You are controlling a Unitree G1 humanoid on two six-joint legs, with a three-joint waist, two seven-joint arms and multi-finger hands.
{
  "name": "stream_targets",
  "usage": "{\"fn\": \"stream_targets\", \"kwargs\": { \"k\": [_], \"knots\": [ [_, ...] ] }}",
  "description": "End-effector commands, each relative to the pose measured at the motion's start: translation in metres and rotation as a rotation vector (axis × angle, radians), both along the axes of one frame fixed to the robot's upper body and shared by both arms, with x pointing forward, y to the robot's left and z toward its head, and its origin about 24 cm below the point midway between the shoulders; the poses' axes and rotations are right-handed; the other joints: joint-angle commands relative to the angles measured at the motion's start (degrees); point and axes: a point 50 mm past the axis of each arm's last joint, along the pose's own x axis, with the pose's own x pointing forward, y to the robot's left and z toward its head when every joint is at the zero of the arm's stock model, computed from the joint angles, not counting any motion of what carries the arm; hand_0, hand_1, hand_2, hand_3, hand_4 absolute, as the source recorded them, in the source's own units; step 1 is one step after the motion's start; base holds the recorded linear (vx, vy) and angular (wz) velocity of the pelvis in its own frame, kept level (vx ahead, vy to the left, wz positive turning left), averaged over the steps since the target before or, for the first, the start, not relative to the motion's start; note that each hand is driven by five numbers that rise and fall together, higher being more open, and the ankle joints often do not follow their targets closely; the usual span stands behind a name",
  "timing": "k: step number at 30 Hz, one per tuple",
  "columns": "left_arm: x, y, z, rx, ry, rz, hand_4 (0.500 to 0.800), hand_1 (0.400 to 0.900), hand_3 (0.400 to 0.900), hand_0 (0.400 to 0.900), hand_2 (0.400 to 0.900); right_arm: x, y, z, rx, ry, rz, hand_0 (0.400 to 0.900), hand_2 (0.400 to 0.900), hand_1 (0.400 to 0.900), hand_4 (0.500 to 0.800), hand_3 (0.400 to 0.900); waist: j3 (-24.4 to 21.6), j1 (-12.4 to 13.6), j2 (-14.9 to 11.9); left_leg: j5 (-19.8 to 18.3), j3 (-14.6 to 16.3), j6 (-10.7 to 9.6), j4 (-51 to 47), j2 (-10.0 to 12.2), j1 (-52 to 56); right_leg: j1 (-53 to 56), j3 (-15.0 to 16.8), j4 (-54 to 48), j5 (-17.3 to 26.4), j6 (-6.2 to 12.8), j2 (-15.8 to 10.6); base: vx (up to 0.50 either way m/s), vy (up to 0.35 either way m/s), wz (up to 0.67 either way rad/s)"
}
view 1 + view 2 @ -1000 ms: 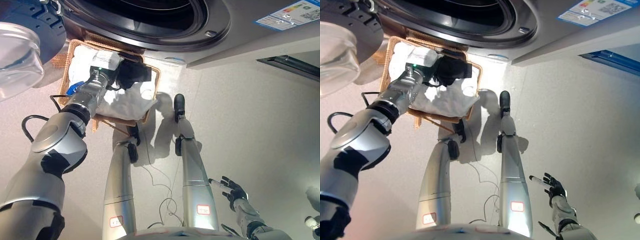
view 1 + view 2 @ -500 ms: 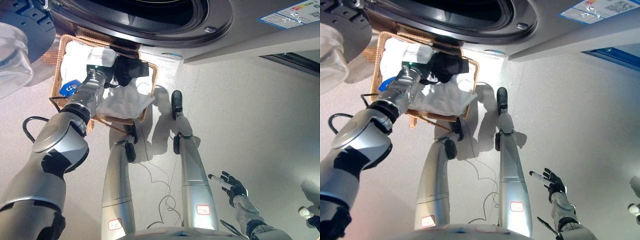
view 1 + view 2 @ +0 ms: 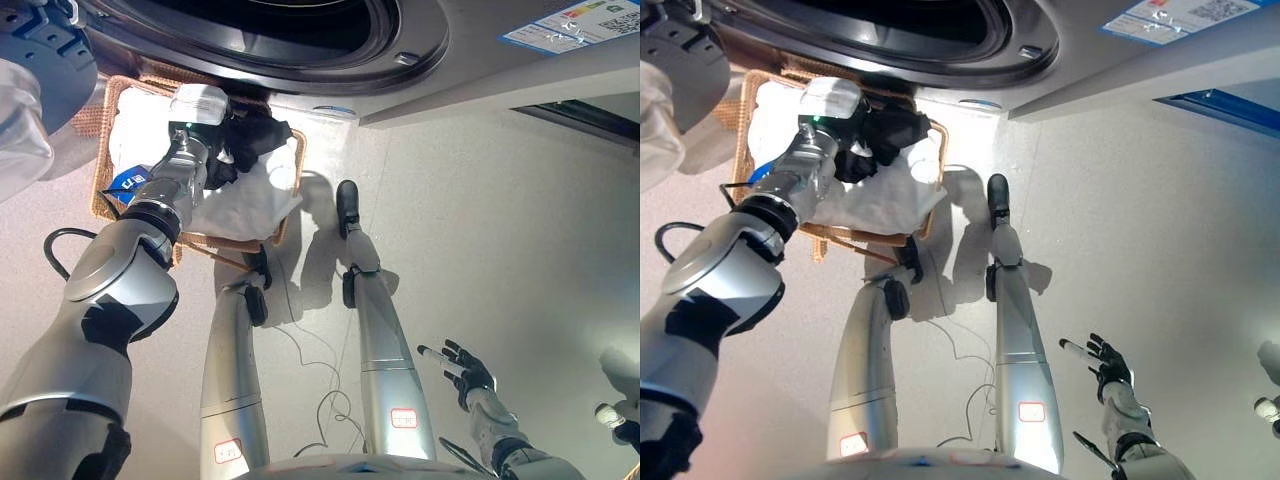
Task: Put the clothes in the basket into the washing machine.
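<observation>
A wicker basket [image 3: 226,243] stands on the floor just below the washing machine's round opening [image 3: 300,25]. White clothes [image 3: 250,200] fill it, with a blue item [image 3: 125,181] at its left side. My left hand [image 3: 224,152] is over the basket's far end, close under the machine's rim. It is shut on a black garment [image 3: 264,134] that hangs bunched from it. At the lower right, well away from the basket, my right hand [image 3: 463,368] is open with its fingers spread, holding nothing.
The machine's open door [image 3: 30,70], with its clear bulging window, juts out at the upper left beside the basket. The machine's grey front panel [image 3: 500,60] runs along the top right. Pale floor [image 3: 500,220] stretches to the right.
The whole view has shifted a little. My left hand has risen slightly with the black garment, closer to the machine's rim. The right hand stays where it was.
</observation>
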Motion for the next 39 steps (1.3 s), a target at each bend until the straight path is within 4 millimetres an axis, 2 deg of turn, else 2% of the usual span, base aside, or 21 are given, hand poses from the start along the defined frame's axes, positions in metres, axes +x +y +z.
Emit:
{"fn": "stream_targets", "kwargs": {
  "k": [1, 5, 10, 16, 20, 21, 23, 25, 26, 27, 28, 29, 30, 35, 37, 39],
  "knots": [
    [0.001, 0.004, 0.025, -0.02, -0.094, 0.01, 0.5, 0.4, 0.4, 0.4, 0.4, -0.028, -0.029, -0.001, -0.073, 0.076, -0.116, 0.9, 0.9, 0.9, 0.8, 0.9, 1.51, 0.12, -0.43, 3.4, -0.07, -0.99, -10.95, -3.23, 4.14, 3.68, -4.1, 6.04, -8.21, -5.22, 1.84, 0.0, 0.0, 0.0],
    [0.0, 0.004, 0.017, -0.065, -0.084, 0.004, 0.5, 0.4, 0.4, 0.4, 0.4, -0.028, -0.031, 0.001, -0.079, 0.068, -0.11, 0.9, 0.9, 0.9, 0.8, 0.9, 1.54, -0.05, -0.54, 4.25, -0.19, -1.29, -13.14, -3.09, 6.09, 5.58, -4.42, 4.01, -7.34, -5.07, 1.68, 0.0, 0.0, 0.0],
    [-0.002, 0.009, 0.005, -0.218, -0.078, 0.023, 0.5, 0.4, 0.4, 0.4, 0.4, -0.023, -0.028, 0.001, -0.084, 0.07, -0.082, 0.9, 0.9, 0.9, 0.8, 0.9, 1.5, 0.11, -0.71, 6.28, -0.6, -2.08, -18.28, -2.82, 11.06, 10.42, -4.94, -0.38, -5.63, -4.77, 1.47, 0.0, -0.038, 0.05],
    [-0.011, 0.024, -0.034, -0.362, -0.001, 0.08, 0.5, 0.4, 0.4, 0.4, 0.4, -0.02, -0.029, 0.003, -0.104, 0.083, -0.046, 0.9, 0.9, 0.9, 0.8, 0.9, 0.6, 0.83, -1.2, 9.02, -1.35, -3.32, -25.43, -2.65, 21.29, 20.72, -6.52, -6.14, -3.6, -4.39, 1.61, 0.01, -0.074, 0.06],
    [-0.015, 0.031, -0.043, -0.449, 0.007, 0.098, 0.5, 0.4, 0.4, 0.4, 0.4, -0.023, -0.031, 0.002, -0.105, 0.09, -0.043, 0.9, 0.9, 0.9, 0.8, 0.9, 0.45, 1.25, -1.15, 10.3, -1.61, -3.59, -29.15, -3.06, 25.97, 25.35, -7.03, -9.05, -2.92, -4.14, 1.76, 0.01, -0.07, 0.04],
    [-0.019, 0.031, -0.056, -0.55, 0.02, 0.106, 0.5, 0.4, 0.4, 0.4, 0.4, -0.024, -0.029, 0.002, -0.101, 0.091, -0.036, 0.9, 0.9, 0.9, 0.8, 0.9, 0.08, 1.52, -1.06, 11.75, -1.93, -4.02, -32.55, -3.01, 29.5, 28.45, -7.58, -10.97, -2.58, -3.99, 1.84, 0.03, -0.093, 0.11],
    [-0.02, 0.031, -0.06, -0.588, 0.024, 0.102, 0.5, 0.4, 0.4, 0.4, 0.4, -0.025, -0.03, 0.002, -0.099, 0.089, -0.041, 0.9, 0.9, 0.9, 0.8, 0.9, -0.01, 1.6, -1.02, 12.37, -2.13, -4.24, -33.69, -2.94, 30.87, 30.01, -7.83, -11.9, -2.48, -3.99, 1.8, 0.03, -0.08, 0.09],
    [-0.027, 0.03, -0.08, -0.78, 0.045, 0.113, 0.5, 0.4, 0.4, 0.4, 0.4, -0.024, -0.028, 0.001, -0.092, 0.089, -0.034, 0.9, 0.9, 0.9, 0.8, 0.9, -0.7, 2.02, -0.82, 15.57, -2.16, -4.41, -37.52, -3.29, 34.01, 32.93, -8.55, -14.4, -0.83, -4.24, 1.51, -0.05, -0.076, 0.11],
    [-0.028, 0.029, -0.086, -0.869, 0.052, 0.117, 0.5, 0.4, 0.4, 0.4, 0.4, -0.021, -0.027, 0.002, -0.091, 0.085, -0.028, 0.9, 0.9, 0.9, 0.8, 0.9, -0.98, 2.24, -0.71, 16.0, -2.34, -4.58, -38.73, -3.22, 35.4, 34.08, -8.7, -15.18, -0.62, -4.17, 1.59, -0.07, -0.05, 0.09],
    [-0.028, 0.029, -0.086, -0.869, 0.052, 0.117, 0.5, 0.4, 0.4, 0.4, 0.4, -0.021, -0.027, 0.002, -0.091, 0.085, -0.028, 0.9, 0.9, 0.9, 0.8, 0.9, -0.95, 2.2, -0.71, 16.06, -2.36, -4.58, -38.83, -3.24, 35.48, 34.14, -8.72, -15.22, -0.6, -4.17, 1.58, 0.05, -0.059, 0.02],
    [-0.036, 0.033, -0.106, -1.098, 0.07, 0.157, 0.5, 0.4, 0.4, 0.4, 0.4, -0.018, -0.029, 0.003, -0.088, 0.081, -0.036, 0.9, 0.9, 0.9, 0.8, 0.9, -1.91, 2.75, -0.42, 16.68, -2.58, -4.82, -40.53, -3.14, 37.76, 36.29, -8.99, -16.46, -0.36, -4.09, 1.79, 0.06, -0.055, 0.02],
    [-0.039, 0.031, -0.112, -1.198, 0.068, 0.16, 0.5, 0.4, 0.4, 0.4, 0.4, -0.017, -0.03, 0.004, -0.088, 0.079, -0.04, 0.9, 0.9, 0.9, 0.8, 0.9, -2.28, 2.96, -0.3, 16.91, -2.75, -4.91, -41.33, -3.1, 38.74, 37.19, -9.07, -17.08, -0.26, -4.08, 1.84, 0.09, -0.084, 0.06],
    [-0.043, 0.029, -0.121, -1.374, 0.033, 0.176, 0.5, 0.4, 0.4, 0.4, 0.4, -0.016, -0.03, 0.004, -0.078, 0.078, -0.051, 0.9, 0.9, 0.9, 0.8, 0.9, -2.64, 3.5, -0.16, 17.27, -2.82, -5.09, -42.09, -3.04, 39.83, 38.4, -9.4, -17.63, -0.19, -4.08, 1.86, 0.07, -0.07, 0.07],
    [-0.063, 0.008, -0.166, -1.834, 0.022, 0.229, 0.5, 0.4, 0.4, 0.4, 0.4, -0.015, -0.031, 0.004, -0.061, 0.094, -0.081, 0.9, 0.9, 0.9, 0.8, 0.9, -4.65, 5.14, 0.22, 18.25, -3.41, -5.72, -45.84, -2.65, 45.3, 43.85, -10.37, -20.79, -0.19, -3.73, 2.21, 0.08, -0.063, 0.07],
    [-0.069, -0.003, -0.178, -2.024, -0.006, 0.239, 0.5, 0.4, 0.4, 0.4, 0.4, -0.011, -0.031, 0.004, -0.053, 0.095, -0.093, 0.9, 0.9, 0.9, 0.8, 0.9, -5.56, 5.75, 0.22, 18.46, -3.62, -5.95, -47.2, -2.36, 47.11, 45.73, -10.59, -22.03, -0.21, -3.65, 2.43, 0.09, -0.053, 0.04],
    [-0.07, -0.015, -0.18, -2.127, -0.022, 0.215, 0.5, 0.4, 0.4, 0.4, 0.4, -0.004, -0.029, 0.006, -0.045, 0.085, -0.101, 0.9, 0.9, 0.9, 0.8, 0.9, -6.04, 6.15, 0.19, 18.92, -3.74, -6.14, -48.4, -2.29, 48.51, 46.97, -10.95, -23.03, -0.02, -3.61, 2.72, 0.07, -0.046, 0.04]
  ]
}}
